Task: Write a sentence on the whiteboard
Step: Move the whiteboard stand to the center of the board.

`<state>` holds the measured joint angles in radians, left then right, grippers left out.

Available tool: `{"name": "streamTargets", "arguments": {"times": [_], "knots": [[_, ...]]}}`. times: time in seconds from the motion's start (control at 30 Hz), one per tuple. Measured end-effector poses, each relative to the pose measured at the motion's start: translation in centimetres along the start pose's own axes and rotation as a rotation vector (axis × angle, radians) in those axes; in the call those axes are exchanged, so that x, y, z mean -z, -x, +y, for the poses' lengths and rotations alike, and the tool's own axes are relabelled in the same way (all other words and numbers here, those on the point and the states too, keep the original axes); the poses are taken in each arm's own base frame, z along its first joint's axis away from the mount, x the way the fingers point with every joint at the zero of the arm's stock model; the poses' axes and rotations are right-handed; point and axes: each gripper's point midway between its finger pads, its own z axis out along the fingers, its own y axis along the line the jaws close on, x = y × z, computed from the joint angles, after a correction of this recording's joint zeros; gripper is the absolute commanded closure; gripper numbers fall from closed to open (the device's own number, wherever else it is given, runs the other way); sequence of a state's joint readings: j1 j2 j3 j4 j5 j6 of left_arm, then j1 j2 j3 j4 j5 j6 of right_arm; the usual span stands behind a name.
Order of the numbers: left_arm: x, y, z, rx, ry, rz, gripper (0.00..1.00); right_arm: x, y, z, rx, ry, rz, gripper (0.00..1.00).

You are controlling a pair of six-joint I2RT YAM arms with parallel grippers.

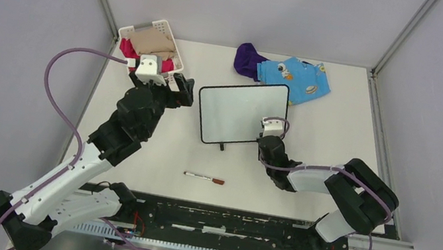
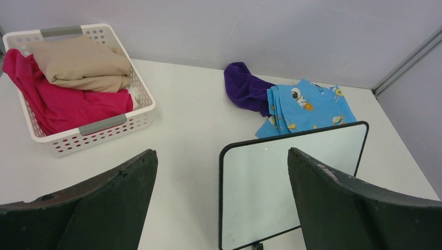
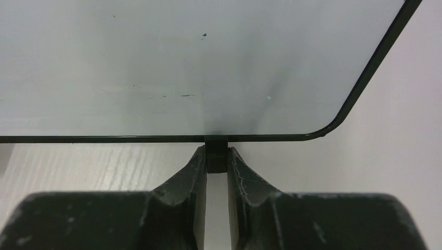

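Pinched in the right pincer (image 3: pixel 216 159), a small black foot (image 3: pixel 216 150) of the black-framed white rectangular whiteboard (image 3: pixel 182 67) is being gripped, seemingly to shift the blank board at the middle of the white bench (image 1: pixel 155 148). The left pincer (image 2: pixel 221 152) is being held spread wide, empty. A folded beige cloth (image 2: pixel 83 62) and a magenta cloth (image 2: pixel 62 104) are lying in the white perforated plastic basket (image 2: pixel 104 133) at the far-left corner.

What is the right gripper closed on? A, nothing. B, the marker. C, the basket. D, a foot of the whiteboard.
D: the right gripper pinches the small black foot under the whiteboard edge, while the marker lies well apart.
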<state>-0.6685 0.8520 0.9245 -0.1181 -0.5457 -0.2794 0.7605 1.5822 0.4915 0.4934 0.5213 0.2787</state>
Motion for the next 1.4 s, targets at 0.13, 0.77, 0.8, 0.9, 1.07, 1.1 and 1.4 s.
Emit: {"name": "streamTargets", "arguments": {"times": [0.13,0.77,0.8,0.9,1.07,1.1,1.4], "knots": [[-0.1,-0.2,0.0,-0.003,0.004,0.004,0.00,0.9,-0.7,-1.2,-0.051,-0.041,0.015,1.00],[-0.2,-0.4,0.0,-0.006,0.005,0.010,0.00,5.2,-3.4,-2.8,-0.068,-0.108,0.077,1.00],[-0.2,-0.4,0.0,-0.007,0.006,0.011,0.00,5.4,-3.5,-2.7,-0.075,-0.110,0.077,1.00],[-0.3,-0.5,0.0,-0.009,0.007,0.015,0.00,5.5,-3.6,-2.8,-0.094,-0.115,0.075,1.00],[-0.3,-0.6,0.0,-0.010,0.007,0.016,0.00,5.5,-3.6,-2.7,-0.110,-0.118,0.073,0.98],[-0.3,-0.6,0.0,-0.010,0.007,0.016,0.00,5.5,-3.6,-2.7,-0.109,-0.118,0.074,0.99],[-0.3,-0.7,0.0,-0.013,0.007,0.020,0.00,5.5,-3.7,-2.5,-0.088,-0.099,0.080,1.00]]}}
